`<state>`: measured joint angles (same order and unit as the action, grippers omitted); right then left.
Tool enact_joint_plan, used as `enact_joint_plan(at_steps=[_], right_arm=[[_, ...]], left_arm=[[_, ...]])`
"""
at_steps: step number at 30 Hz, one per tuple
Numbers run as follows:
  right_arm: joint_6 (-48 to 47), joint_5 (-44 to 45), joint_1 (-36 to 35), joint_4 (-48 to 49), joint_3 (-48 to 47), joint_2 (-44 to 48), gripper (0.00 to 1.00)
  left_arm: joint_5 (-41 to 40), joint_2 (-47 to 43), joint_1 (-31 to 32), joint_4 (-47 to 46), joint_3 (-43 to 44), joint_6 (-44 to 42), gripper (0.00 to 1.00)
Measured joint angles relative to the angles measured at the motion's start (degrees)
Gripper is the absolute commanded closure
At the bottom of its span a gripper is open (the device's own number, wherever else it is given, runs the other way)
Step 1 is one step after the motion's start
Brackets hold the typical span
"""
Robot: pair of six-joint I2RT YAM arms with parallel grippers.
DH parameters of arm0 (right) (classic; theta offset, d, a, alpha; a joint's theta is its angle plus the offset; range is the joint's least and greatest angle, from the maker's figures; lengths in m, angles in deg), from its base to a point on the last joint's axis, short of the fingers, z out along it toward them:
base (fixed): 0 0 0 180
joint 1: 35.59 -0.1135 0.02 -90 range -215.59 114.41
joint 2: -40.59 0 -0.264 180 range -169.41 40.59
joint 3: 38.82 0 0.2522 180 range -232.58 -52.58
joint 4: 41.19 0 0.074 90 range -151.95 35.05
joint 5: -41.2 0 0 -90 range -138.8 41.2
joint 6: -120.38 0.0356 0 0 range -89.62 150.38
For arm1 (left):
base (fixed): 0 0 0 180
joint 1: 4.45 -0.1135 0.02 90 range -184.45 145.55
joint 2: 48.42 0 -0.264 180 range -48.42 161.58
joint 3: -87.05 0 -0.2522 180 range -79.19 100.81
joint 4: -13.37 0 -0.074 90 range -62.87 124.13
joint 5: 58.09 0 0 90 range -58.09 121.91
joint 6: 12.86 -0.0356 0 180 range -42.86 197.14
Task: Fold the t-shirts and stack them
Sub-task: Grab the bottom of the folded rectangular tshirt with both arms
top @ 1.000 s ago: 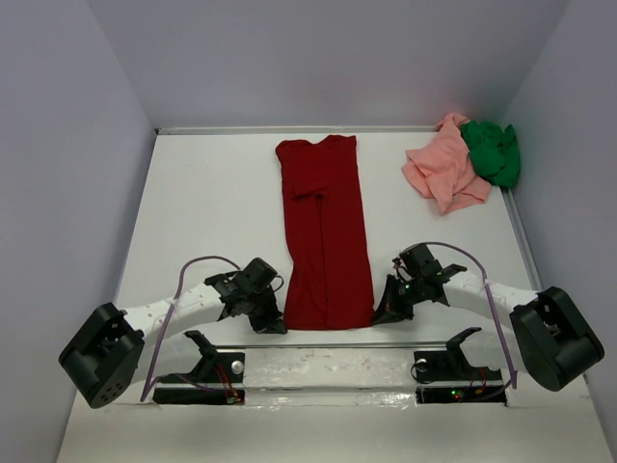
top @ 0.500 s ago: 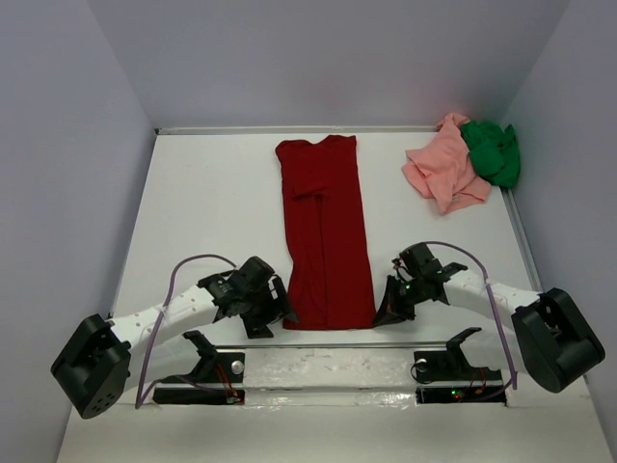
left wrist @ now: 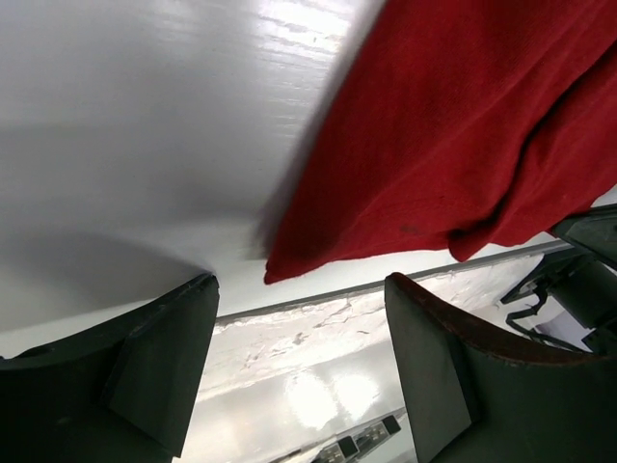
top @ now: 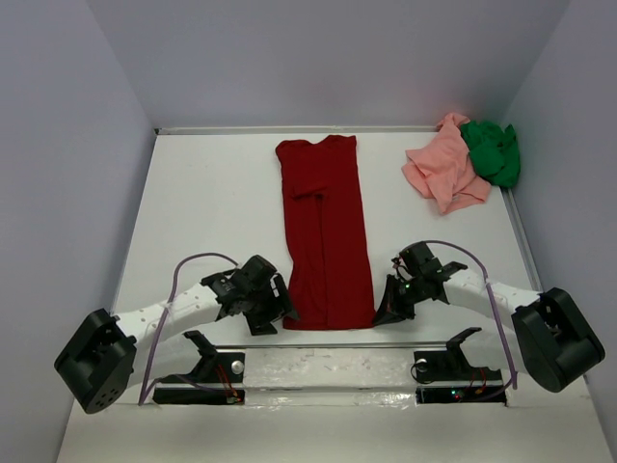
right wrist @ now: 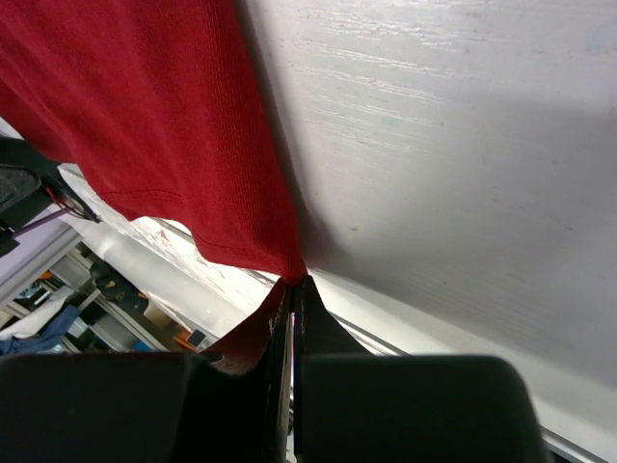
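Top: I see red shirt [top: 326, 241] as a long strip mid-table [top: 212, 212], with pink shirt [top: 443, 174] and green shirt [top: 492, 152] heaped at 1 o'clock. Left claw [top: 280, 308] sits at the strip's 7 o'clock corner, right claw [top: 384, 311] at 5.
Left wrist: jaws gaping, empty, hem just beyond.
Right wrist: jaws pinched tight on the red corner.

The left arm [top: 164, 313] and right arm [top: 492, 289] are wearing white shells between bulky black joint housings. A thin purple cable [top: 178, 275] is looping along each. The left pincer [top: 277, 311] and right pincer [top: 383, 313] are showing dark, blocky fingers [left wrist: 159, 357]. A green light [top: 453, 394] is glowing on the black right base [top: 443, 371].
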<state>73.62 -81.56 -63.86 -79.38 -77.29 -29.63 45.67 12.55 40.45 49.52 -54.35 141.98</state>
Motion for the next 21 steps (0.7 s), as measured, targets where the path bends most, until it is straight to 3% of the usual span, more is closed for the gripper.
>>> enact_joint_plan(at_steps=[5,9,12,14,18,21], right_arm=[[0.02,0.02,0.0,0.0,0.0,0.0,1.0],[0.04,0.02,0.0,-0.02,0.0,0.0,1.0],[0.04,0.02,0.0,0.0,0.0,0.02,1.0],[0.04,0.02,0.0,0.0,0.0,0.04,1.0],[0.04,0.02,0.0,-0.02,0.0,0.09,1.0],[0.07,0.0,0.0,-0.02,0.0,0.13,1.0]], left_arm=[[0.02,1.66,0.0,-2.38,0.42,-0.07,0.18],[-0.11,3.13,0.0,-3.43,0.94,-0.28,0.28],[0.0,4.76,0.0,-4.44,1.14,-0.76,0.47],[0.7,6.32,0.0,-5.44,1.16,-0.72,0.66],[0.66,7.48,0.0,-5.95,1.03,-1.49,0.73],[0.7,7.61,0.0,-6.03,1.01,-1.6,0.84]])
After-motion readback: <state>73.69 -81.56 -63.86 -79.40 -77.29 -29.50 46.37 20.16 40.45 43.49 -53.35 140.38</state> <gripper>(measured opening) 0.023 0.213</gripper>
